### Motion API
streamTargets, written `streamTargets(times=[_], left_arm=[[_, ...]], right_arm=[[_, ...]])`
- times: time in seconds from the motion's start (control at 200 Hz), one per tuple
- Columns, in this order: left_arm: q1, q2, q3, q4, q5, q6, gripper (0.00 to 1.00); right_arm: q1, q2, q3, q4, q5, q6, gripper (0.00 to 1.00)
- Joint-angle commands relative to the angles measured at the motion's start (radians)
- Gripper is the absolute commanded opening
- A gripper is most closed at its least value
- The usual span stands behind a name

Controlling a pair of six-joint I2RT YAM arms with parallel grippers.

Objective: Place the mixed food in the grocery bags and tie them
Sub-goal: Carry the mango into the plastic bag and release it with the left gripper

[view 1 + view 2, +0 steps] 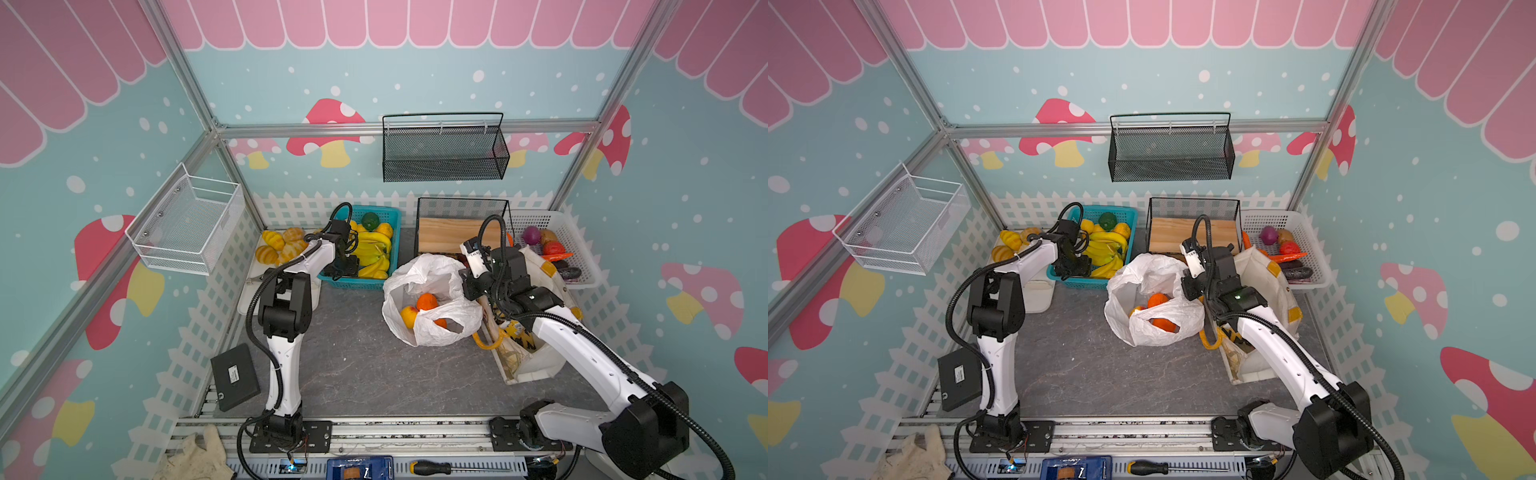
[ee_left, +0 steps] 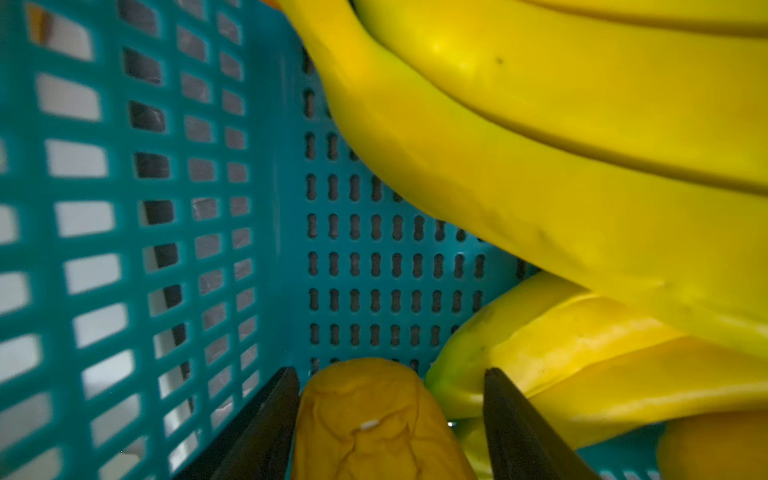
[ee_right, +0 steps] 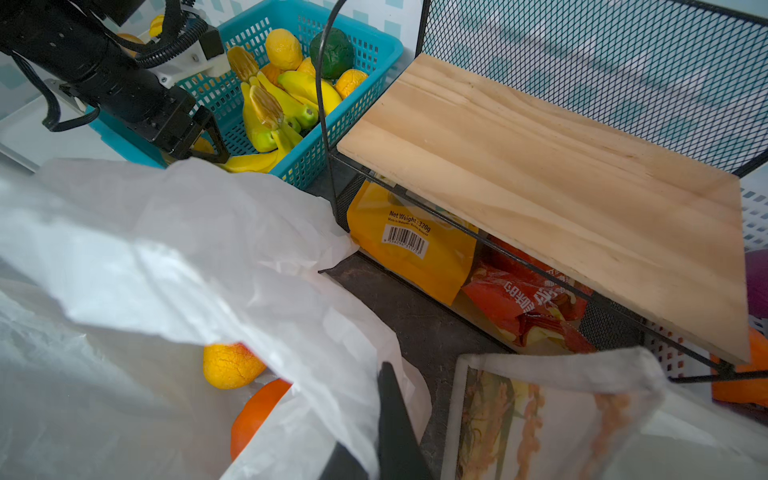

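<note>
**Left wrist view: fruit between the fingers, bag held ready**

Far left, the left gripper [image 2: 388, 374] is down inside the teal plastic lattice basket [image 2: 124, 208], at its near-left corner. Its jaws stand partly apart around a wrinkled yellow-orange round fruit [image 2: 374, 428]. One finger looks pressed to the skin and a sliver of gap shows at the other, so there's no firm hold yet. Smooth yellow bananas [image 2: 540, 145] crowd in just beside it on the right. To do this well, square the fingers on the widest part of the fruit and close until both pads bear. Then lift straight up, so the fingers clear the basket wall and don't drag a banana along.

On to the middle: in both top views the thin crinkly white plastic carrier bag [image 1: 419, 270] sits on the grey tabletop [image 1: 353, 365], mouth open upward, round oranges [image 1: 427, 301] inside. At its right rim the right gripper [image 1: 463, 282] has its jaws closed tight. The right wrist view shows white film draped over the fingers, so I judge it is pinching the rim to hold the mouth open. That hold wants to be steady, rim high, so the fruit can drop in from above.

Further right, the cream canvas tote with mustard-yellow handles [image 1: 536, 365] lies just beside the bag. A crinkly yellow snack packet [image 3: 411, 249] waits under the wooden shelf [image 3: 540, 187] behind. Neither bag is tied.
</note>
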Motion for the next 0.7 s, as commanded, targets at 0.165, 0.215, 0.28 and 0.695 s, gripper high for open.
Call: streamTargets(times=[0.165,0.215,0.28,0.695], left_arm=[[-0.017,-0.170,-0.080,0.079,0.016,-0.034,0.54],[-0.030,-0.253,-0.163,0.161,0.024,-0.050,0.53],[-0.054,-0.373,-0.304,0.285,0.029,-0.076,0.52],[-0.410,-1.136,-1.042,0.732,-0.003,-0.210,0.49]], right_arm=[[-0.003,0.000,-0.013,0.013,-0.008,-0.010,0.00],[-0.003,0.001,-0.014,0.013,-0.008,-0.010,0.00],[-0.003,0.003,-0.017,0.016,-0.008,-0.008,0.00],[-0.005,0.007,-0.013,0.019,-0.014,-0.008,0.00]])
